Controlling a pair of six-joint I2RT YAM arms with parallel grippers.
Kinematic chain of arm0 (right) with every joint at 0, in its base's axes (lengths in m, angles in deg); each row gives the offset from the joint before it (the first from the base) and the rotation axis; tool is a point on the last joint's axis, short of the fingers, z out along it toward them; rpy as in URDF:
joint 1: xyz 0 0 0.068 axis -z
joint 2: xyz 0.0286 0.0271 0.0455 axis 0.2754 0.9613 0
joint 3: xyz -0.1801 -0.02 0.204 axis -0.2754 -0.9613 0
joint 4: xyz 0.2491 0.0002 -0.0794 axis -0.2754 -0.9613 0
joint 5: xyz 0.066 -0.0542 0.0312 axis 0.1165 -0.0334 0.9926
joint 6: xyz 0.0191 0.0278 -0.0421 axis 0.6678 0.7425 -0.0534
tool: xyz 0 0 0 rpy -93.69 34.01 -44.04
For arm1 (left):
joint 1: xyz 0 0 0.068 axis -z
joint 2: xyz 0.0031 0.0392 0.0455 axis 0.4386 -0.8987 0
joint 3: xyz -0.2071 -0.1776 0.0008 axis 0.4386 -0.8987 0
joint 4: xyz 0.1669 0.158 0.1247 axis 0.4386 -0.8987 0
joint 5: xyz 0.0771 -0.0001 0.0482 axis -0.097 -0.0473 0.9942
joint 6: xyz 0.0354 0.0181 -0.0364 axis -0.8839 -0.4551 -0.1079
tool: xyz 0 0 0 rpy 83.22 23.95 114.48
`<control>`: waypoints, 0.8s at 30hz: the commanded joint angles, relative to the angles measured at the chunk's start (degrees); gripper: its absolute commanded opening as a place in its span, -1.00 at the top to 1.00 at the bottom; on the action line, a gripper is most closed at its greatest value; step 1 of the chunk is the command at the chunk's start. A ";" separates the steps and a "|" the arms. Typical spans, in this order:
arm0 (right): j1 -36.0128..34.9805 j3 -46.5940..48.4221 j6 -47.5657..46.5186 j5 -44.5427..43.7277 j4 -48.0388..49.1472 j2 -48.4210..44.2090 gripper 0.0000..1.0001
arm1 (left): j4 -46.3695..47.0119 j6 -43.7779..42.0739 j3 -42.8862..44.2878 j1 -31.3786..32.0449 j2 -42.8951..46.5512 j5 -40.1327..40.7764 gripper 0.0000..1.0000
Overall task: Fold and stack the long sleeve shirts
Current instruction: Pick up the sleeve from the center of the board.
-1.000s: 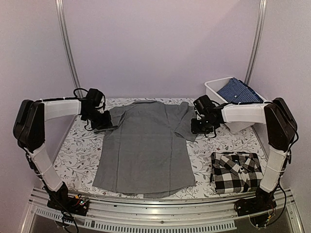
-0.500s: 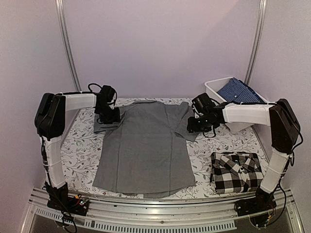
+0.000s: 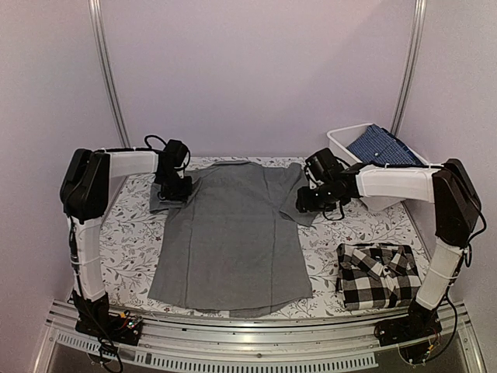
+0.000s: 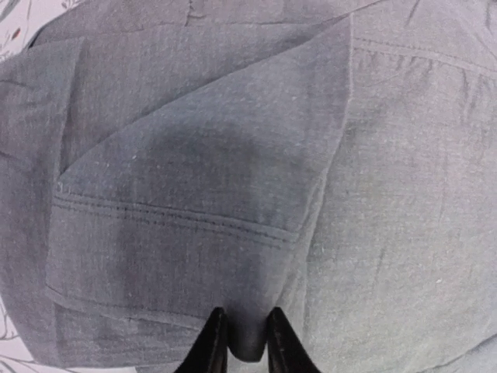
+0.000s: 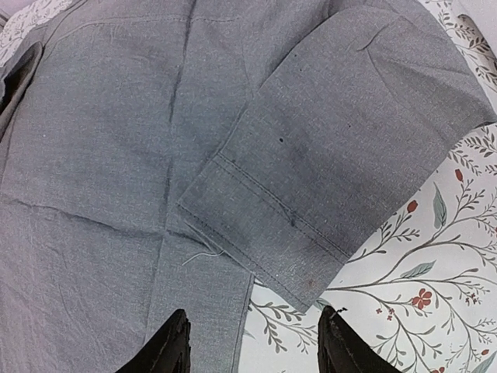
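Observation:
The plain grey long sleeve shirt (image 3: 233,233) lies spread flat on the table, collar at the far side. My left gripper (image 3: 174,191) sits on its left sleeve (image 4: 194,194), and in the left wrist view it (image 4: 247,347) is shut on a pinched ridge of grey cloth. At the other side my right gripper (image 3: 306,203) hovers over the folded-in right sleeve (image 5: 342,163). In the right wrist view that gripper (image 5: 255,347) is open, with only the shirt edge and tablecloth below. A black-and-white checked shirt (image 3: 378,276) lies folded at the near right.
A white bin (image 3: 342,141) holding a blue patterned cloth (image 3: 380,146) stands at the far right corner, just behind the right arm. The floral tablecloth (image 3: 124,249) shows on both sides of the grey shirt. A metal rail (image 3: 248,353) runs along the near edge.
The left arm swung in from the left and its jaws closed on the left sleeve. The right gripper shifted slightly left and opened wider.

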 commanded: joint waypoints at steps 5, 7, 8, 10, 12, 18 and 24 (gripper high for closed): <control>-1.08 1.34 -0.26 0.08 -0.48 -1.22 -0.10 | -1.18 -1.44 3.67 0.74 -0.12 0.81 1.00; -1.35 1.59 -0.26 -0.05 -0.68 -1.36 -0.10 | -1.39 -1.66 3.75 0.98 1.36 -0.02 1.00; -1.43 1.75 -0.30 -0.09 -0.71 -1.43 -0.10 | -1.65 -1.64 3.80 1.15 2.28 -0.72 1.00; -1.77 2.17 -0.28 -0.36 -0.71 -1.53 -0.11 | -2.01 -1.45 3.72 1.71 4.36 -3.30 1.00; -2.29 2.49 -0.34 -0.46 -0.13 -1.84 -0.11 | -2.00 -0.59 3.09 2.35 6.60 -8.67 1.00; -6.24 -1.40 -2.55 1.49 11.90 -5.99 -0.21 | 4.00 6.45 -1.47 4.30 13.53 -30.61 1.00; -12.38 -0.55 -8.08 2.72 25.50 -4.85 -0.43 | 15.22 17.77 -6.39 5.16 17.60 -43.75 1.00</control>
